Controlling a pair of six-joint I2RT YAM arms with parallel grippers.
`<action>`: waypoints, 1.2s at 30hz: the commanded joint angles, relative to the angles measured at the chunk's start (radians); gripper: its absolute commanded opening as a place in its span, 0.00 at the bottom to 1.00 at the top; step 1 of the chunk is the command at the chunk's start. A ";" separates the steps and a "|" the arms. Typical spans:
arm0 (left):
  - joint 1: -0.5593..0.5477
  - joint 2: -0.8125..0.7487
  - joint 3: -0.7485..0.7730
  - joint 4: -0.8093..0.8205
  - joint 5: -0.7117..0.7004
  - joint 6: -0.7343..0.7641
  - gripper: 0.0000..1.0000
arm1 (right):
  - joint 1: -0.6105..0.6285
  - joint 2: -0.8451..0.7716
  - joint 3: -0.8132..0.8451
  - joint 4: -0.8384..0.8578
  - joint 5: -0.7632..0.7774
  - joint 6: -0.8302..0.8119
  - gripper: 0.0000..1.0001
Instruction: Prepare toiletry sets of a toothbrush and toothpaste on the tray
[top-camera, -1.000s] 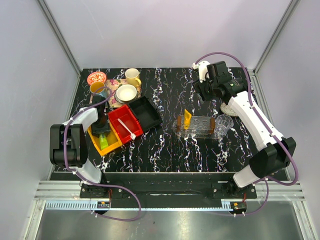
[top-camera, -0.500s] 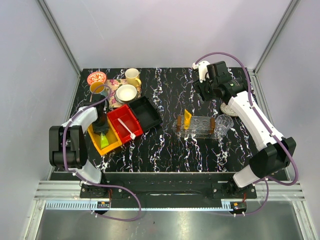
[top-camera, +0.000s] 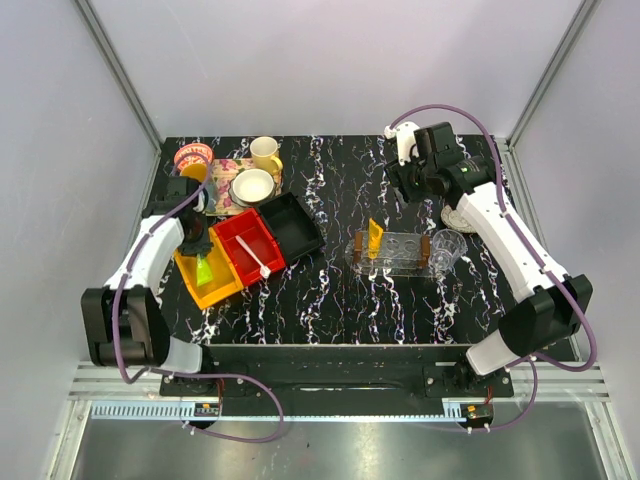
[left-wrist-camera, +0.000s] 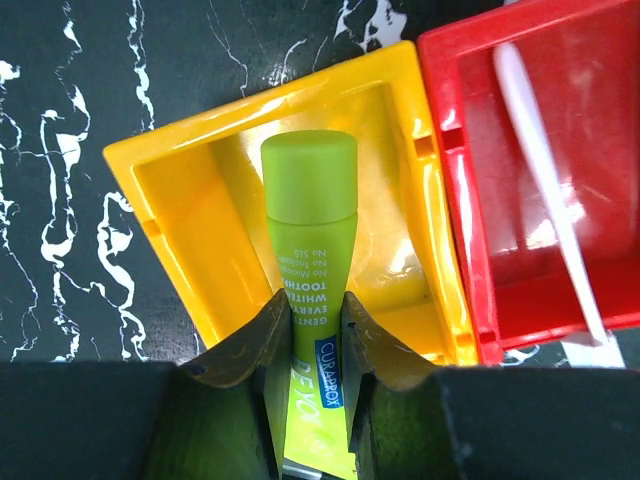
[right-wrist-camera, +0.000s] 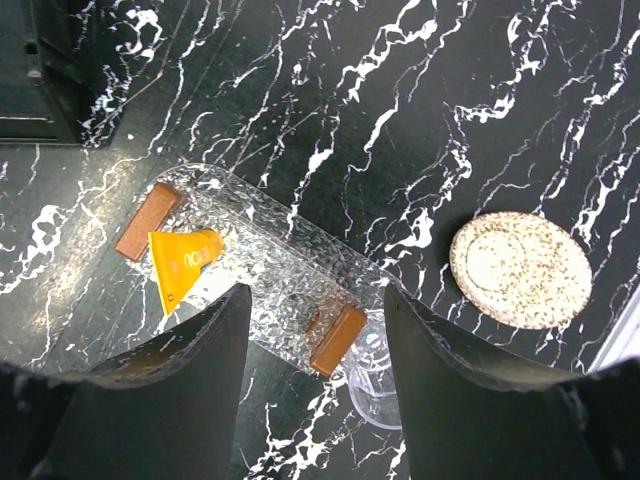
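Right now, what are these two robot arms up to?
They are putting together toothbrush-and-toothpaste sets. The left gripper is clamped on a small lime green toothpaste tube at the yellow plastic bin. A slim white plastic toothbrush lies untouched in the red bin beside it. The right gripper hangs open and empty above a clear rack with brown ends, where an orange-yellow tube already stands.

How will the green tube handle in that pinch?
Probably light: the green tube is small. Pinched toward its flat end by the left gripper, the soft body may squash. Its cap end could sag toward the yellow bin.
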 joint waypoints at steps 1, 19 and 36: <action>0.005 -0.114 0.067 -0.043 0.058 0.018 0.09 | -0.005 -0.048 0.042 -0.004 -0.082 0.004 0.61; 0.005 -0.113 0.435 -0.092 0.382 -0.200 0.00 | 0.004 0.007 0.229 -0.004 -0.428 0.027 0.61; -0.117 -0.090 0.397 0.314 0.563 -0.591 0.00 | 0.217 0.087 0.305 0.200 -0.593 0.149 0.70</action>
